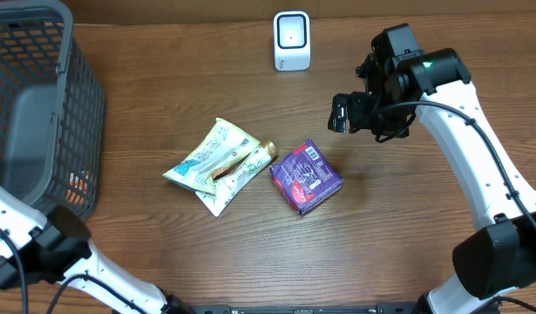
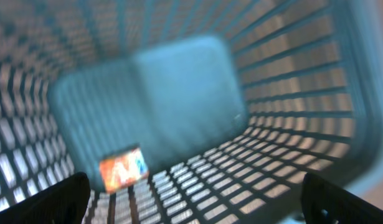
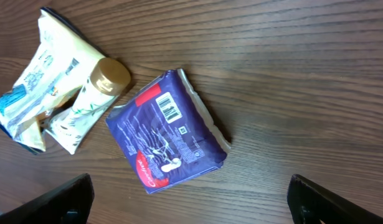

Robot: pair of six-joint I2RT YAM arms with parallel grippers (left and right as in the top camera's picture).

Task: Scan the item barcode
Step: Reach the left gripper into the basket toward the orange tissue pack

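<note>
Purple is the colour of the packet (image 3: 166,130), which lies flat on the wooden table (image 3: 303,74) with its barcode (image 3: 170,107) facing up, just right of a gold-capped tube (image 3: 91,99) and a crumpled pale pouch (image 3: 35,81). The right gripper (image 3: 194,200) hangs above it with its jaws spread wide. Its two dark fingertips (image 3: 54,202) sit at the bottom corners of the right wrist view, holding and touching nothing.

The left gripper (image 2: 197,202) is equally wide apart and empty. Its fingertips (image 2: 344,199) frame the inside of a grey mesh basket (image 2: 291,81), and a small orange item (image 2: 122,168) lies on the basket floor. That view is blurred.

From overhead, the packet (image 1: 306,177) sits near the middle of the table, well apart from the white scanner (image 1: 291,40) standing at the far edge. Neither wrist view shows the scanner. The right gripper (image 1: 340,113) is up and to the right of the packet, between it and the scanner's side of the table. The basket (image 1: 41,105) fills the far left corner, and the orange item (image 1: 80,185) is only glimpsed through its mesh. The barcode's stripes are plainest in the right wrist view.
</note>
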